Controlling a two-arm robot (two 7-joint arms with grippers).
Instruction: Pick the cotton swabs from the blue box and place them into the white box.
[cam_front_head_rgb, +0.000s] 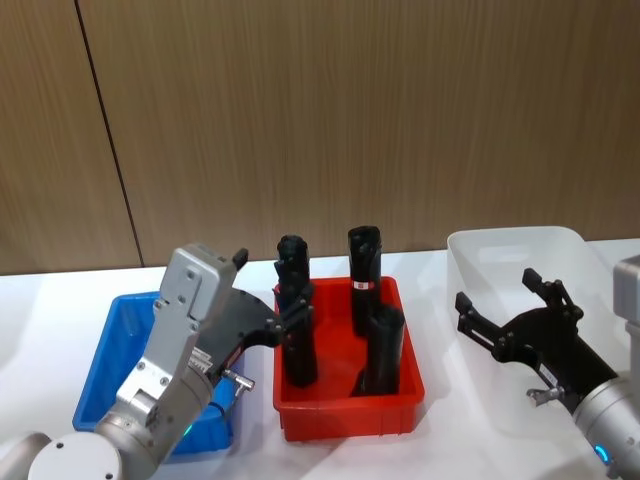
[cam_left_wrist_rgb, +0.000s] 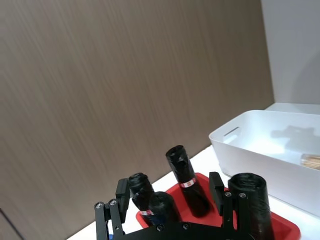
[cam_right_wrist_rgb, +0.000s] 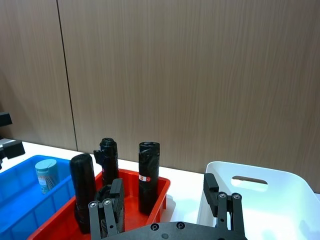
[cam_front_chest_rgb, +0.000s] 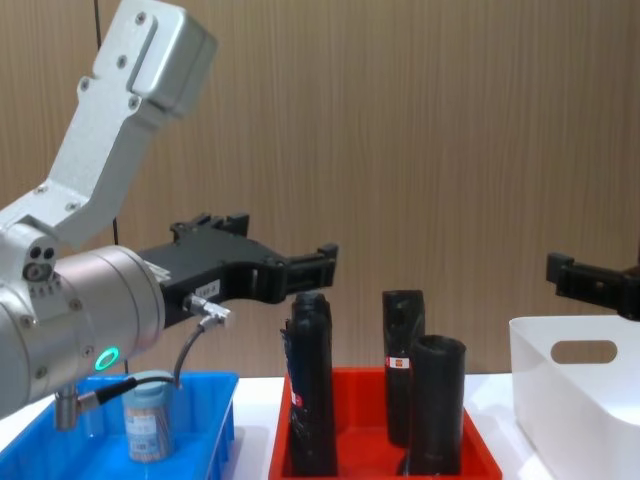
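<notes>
A cotton swabs jar (cam_front_chest_rgb: 148, 425) with a pale lid stands in the blue box (cam_front_chest_rgb: 215, 400) at the left, and it also shows in the right wrist view as the jar (cam_right_wrist_rgb: 46, 172) in the blue box (cam_right_wrist_rgb: 20, 187). My left gripper (cam_front_head_rgb: 270, 290) hangs open and empty above the blue box's right side, pointing toward the red bin. The left wrist view shows the left gripper (cam_left_wrist_rgb: 169, 189) holding nothing. Another swabs jar (cam_left_wrist_rgb: 312, 161) lies inside the white box (cam_left_wrist_rgb: 235, 150). My right gripper (cam_front_head_rgb: 497, 292) is open and empty above the white box (cam_front_head_rgb: 500, 250).
A red bin (cam_front_head_rgb: 345, 415) with several tall black cylinders (cam_front_head_rgb: 363, 275) stands between the blue box (cam_front_head_rgb: 115, 330) and the white box. A wooden wall panel runs close behind the table. The left arm's grey body (cam_front_head_rgb: 185, 330) covers much of the blue box.
</notes>
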